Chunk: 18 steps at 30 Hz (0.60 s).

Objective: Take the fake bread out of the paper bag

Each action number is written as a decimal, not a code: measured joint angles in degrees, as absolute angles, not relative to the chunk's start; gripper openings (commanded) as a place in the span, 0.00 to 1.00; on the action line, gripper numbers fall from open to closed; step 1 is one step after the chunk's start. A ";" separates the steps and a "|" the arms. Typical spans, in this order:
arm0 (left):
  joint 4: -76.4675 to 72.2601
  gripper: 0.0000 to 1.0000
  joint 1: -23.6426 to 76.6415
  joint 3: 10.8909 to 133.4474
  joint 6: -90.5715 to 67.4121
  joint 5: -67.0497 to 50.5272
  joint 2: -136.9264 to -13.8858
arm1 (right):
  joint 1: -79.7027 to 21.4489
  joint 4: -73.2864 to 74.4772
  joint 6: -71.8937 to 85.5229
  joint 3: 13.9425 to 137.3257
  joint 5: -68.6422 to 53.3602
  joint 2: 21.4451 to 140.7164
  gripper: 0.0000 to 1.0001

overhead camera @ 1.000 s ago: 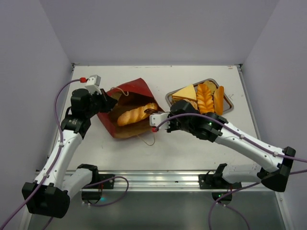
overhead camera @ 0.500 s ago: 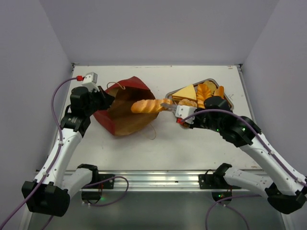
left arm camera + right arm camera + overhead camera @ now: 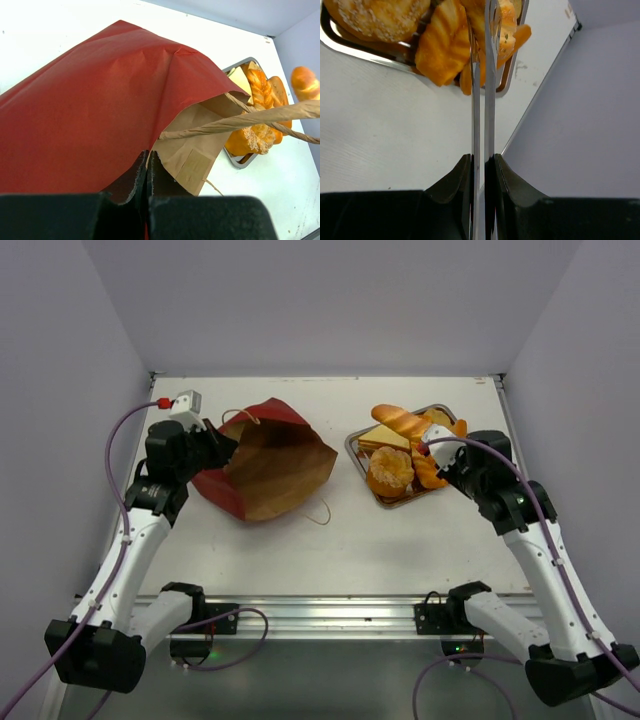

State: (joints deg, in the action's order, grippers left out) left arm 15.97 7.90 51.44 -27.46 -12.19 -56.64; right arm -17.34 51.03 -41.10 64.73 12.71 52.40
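Now the bag (image 3: 270, 465) lies on its side at 9 o'clock on the table (image 3: 400, 550), mouth gaping toward 3 o'clock, and the left gripper (image 3: 148, 165) has its jaws pinched tight on the bag's rim. The bread (image 3: 390, 470) sits heaped on the tray (image 3: 352, 444) at 2 o'clock, well apart from the bag. The right gripper (image 3: 481, 165) is clamped on the tongs (image 3: 475, 100), whose tips hold a long roll (image 3: 400, 421) over the tray's 12 o'clock edge.

The tongs (image 3: 476, 100) run past the top edge; paper bag (image 3: 90, 115) interior apparently hidden.
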 measured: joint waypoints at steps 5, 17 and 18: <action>16.19 0.00 7.90 51.44 -27.38 -12.71 -55.53 | -13.78 51.16 -40.45 60.82 14.52 53.89 0.04; 16.64 0.00 7.90 50.59 -27.18 -14.50 -54.08 | -13.43 47.66 -43.97 56.23 20.12 55.59 0.11; 16.62 0.00 7.90 50.52 -27.18 -14.59 -54.08 | -13.43 47.05 -44.07 56.23 20.38 56.18 0.15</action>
State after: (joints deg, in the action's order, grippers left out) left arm 16.62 7.90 50.52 -27.18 -14.59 -54.08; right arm -13.43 47.05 -44.07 56.23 20.38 56.18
